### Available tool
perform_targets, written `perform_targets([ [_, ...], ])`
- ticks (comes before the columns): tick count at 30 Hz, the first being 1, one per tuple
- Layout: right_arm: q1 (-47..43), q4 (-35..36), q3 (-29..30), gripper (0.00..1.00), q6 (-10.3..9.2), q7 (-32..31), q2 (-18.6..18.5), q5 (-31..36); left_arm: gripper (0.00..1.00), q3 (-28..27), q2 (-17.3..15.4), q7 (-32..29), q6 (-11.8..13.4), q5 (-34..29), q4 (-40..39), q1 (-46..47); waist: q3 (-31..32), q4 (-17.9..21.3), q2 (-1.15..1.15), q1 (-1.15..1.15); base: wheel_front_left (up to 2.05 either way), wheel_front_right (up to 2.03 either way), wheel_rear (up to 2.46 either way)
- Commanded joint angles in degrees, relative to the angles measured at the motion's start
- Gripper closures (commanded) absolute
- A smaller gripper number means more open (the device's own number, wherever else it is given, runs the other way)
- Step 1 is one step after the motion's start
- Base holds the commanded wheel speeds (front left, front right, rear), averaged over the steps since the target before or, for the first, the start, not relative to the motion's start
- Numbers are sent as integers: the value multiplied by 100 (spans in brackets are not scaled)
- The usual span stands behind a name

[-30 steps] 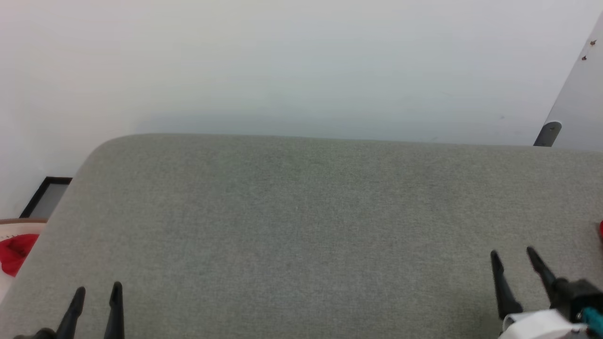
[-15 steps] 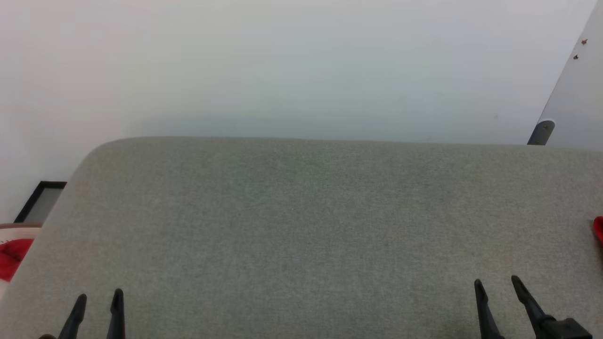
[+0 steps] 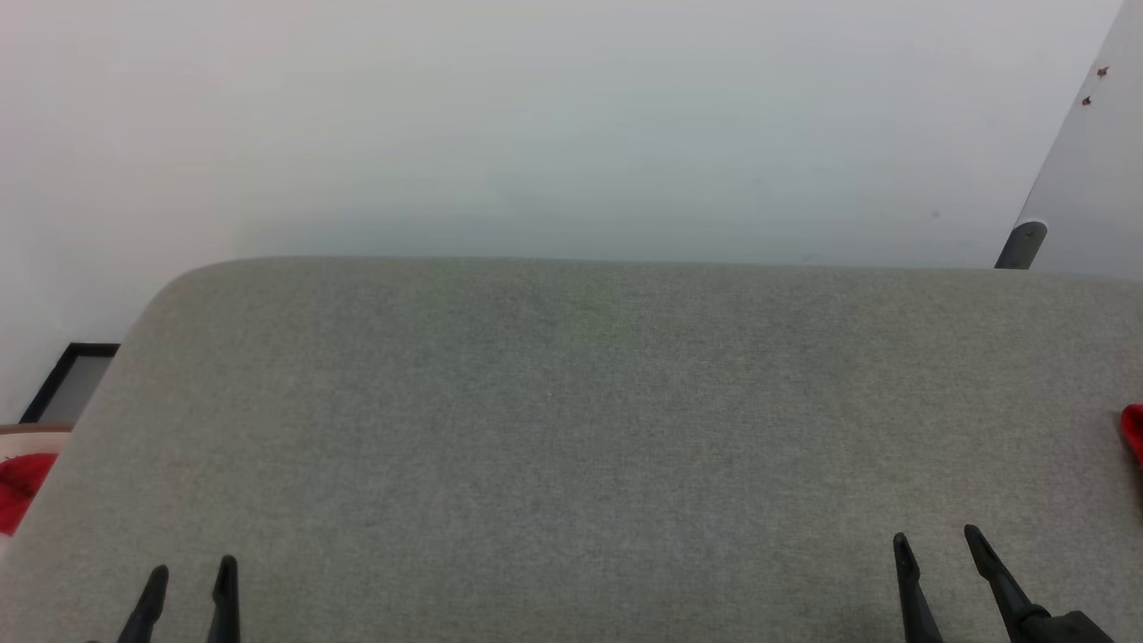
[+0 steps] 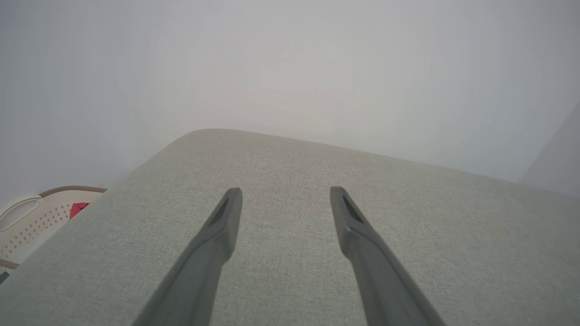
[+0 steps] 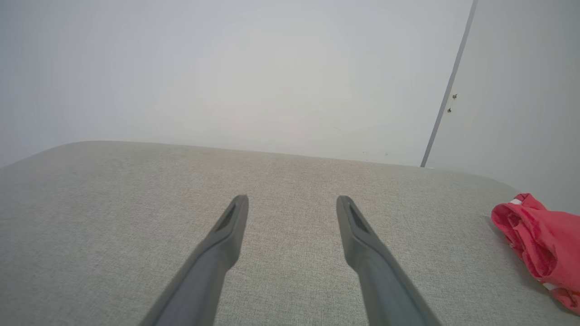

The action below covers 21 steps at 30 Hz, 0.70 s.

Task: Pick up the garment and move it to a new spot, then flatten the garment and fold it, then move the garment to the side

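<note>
Garment [image 5: 541, 244] lies bunched at the right edge of the grey counter [image 3: 571, 402], red with a strip of white trim, well to the right of the right pincer [image 5: 292, 199]; in the head view only a red sliver [image 3: 1134, 433] of it shows. So little is in sight that I cannot tell a neat fold from a crumple. The scene fits both a heap waiting to be lifted and a folded shirt already set aside. Both the left pincer [image 3: 193, 568] and the right one [image 3: 937, 536] are released, fingers spread and grasping nothing, low over the near edge with bare counter ahead of them. Any work on the shirt would want it brought fully into the head view, since loose jersey cloth drags and bunches when caught by one layer. The red cloth [image 4: 78, 209] in the basket [image 4: 31, 222] off the left end is a different item and should not be mistaken for it.
</note>
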State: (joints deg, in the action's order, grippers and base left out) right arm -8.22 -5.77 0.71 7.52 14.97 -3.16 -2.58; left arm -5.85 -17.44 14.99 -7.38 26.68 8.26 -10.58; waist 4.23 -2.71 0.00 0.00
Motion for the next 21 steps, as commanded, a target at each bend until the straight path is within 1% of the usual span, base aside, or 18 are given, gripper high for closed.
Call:
perform_targets([
  [1, -19, 30, 10, 0, -7, 25, 20, 26, 0, 13, 10, 19, -13, 22, 16, -37, 3, -3, 0, 0, 0, 0, 0],
  [4, -34, 51, 13, 0, -7, 25, 24, 50, 0, -87, 54, 19, -13, -27, 20, -29, 8, -11, 0, 0, 0, 0, 0],
  [5, -2, 20, 8, 100, 0, -1, 4, 14, 100, -71, 68, -1, 0, 1, 34, -2, 8, -9, 0, 0, 0, 0, 0],
  [8, -22, -85, -1, 100, 0, -25, 11, -91, 100, -50, 164, -53, 0, 89, 140, 5, 4, -6, 0, 0, 0, 0, 0],
  [21, 227, -202, 68, 100, -1, -353, -13, -1591, 100, -61, 368, -399, -2, 1144, 207, 287, -39, 21, 0, 0, 0, 0, 0],
])
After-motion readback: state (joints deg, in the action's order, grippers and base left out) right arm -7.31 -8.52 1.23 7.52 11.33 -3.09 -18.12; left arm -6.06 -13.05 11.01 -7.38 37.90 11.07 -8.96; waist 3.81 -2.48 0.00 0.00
